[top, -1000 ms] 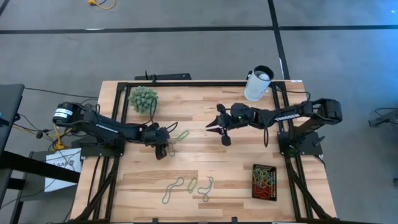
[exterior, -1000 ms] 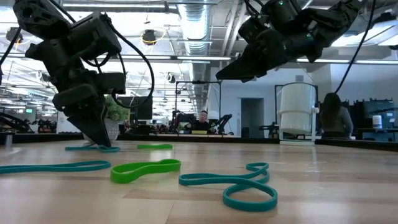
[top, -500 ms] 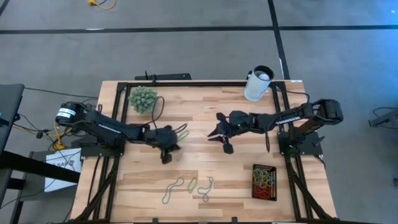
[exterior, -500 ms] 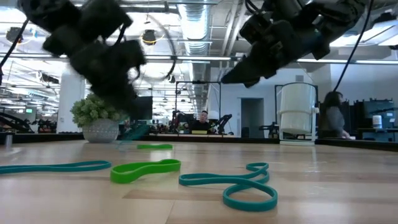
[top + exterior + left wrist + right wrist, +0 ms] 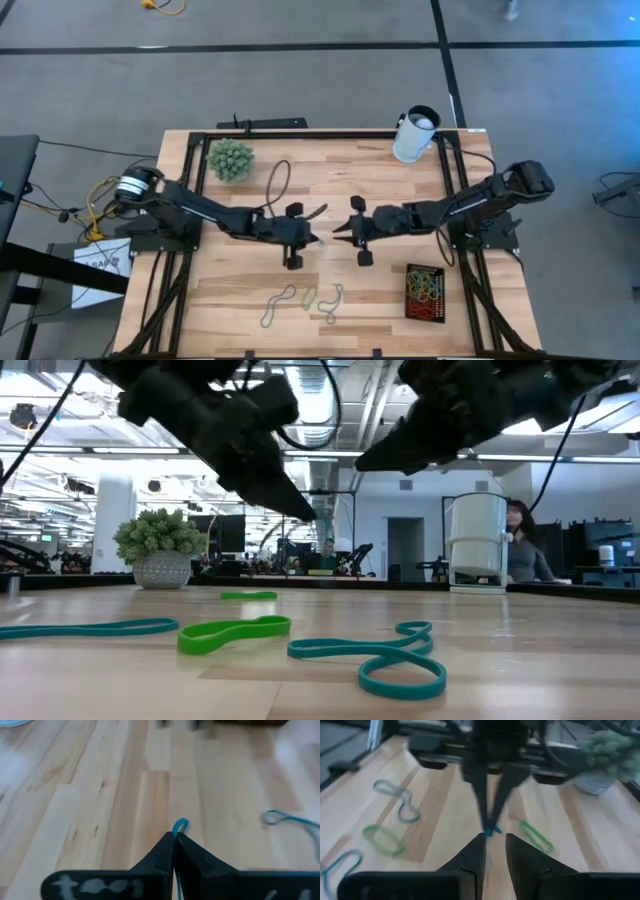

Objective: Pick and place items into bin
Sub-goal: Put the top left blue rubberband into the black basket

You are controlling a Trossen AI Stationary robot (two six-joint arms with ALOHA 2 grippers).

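I am holding a blue band [image 5: 180,824] pinched in the left gripper [image 5: 318,238] above mid-table; the right gripper [image 5: 337,233] is facing it, fingers parted; next I am handing over, toward the bin [image 5: 425,292] near the right front corner.

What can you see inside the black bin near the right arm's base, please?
The black bin holds a tangled heap of rubber bands, red, yellow and green; they cover most of its floor.

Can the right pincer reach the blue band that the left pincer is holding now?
Probably yes. The right pincer is open and faces the left pincer closely above mid-table. The blue band sticks out from the left pincer's shut tips, with nothing between the two.
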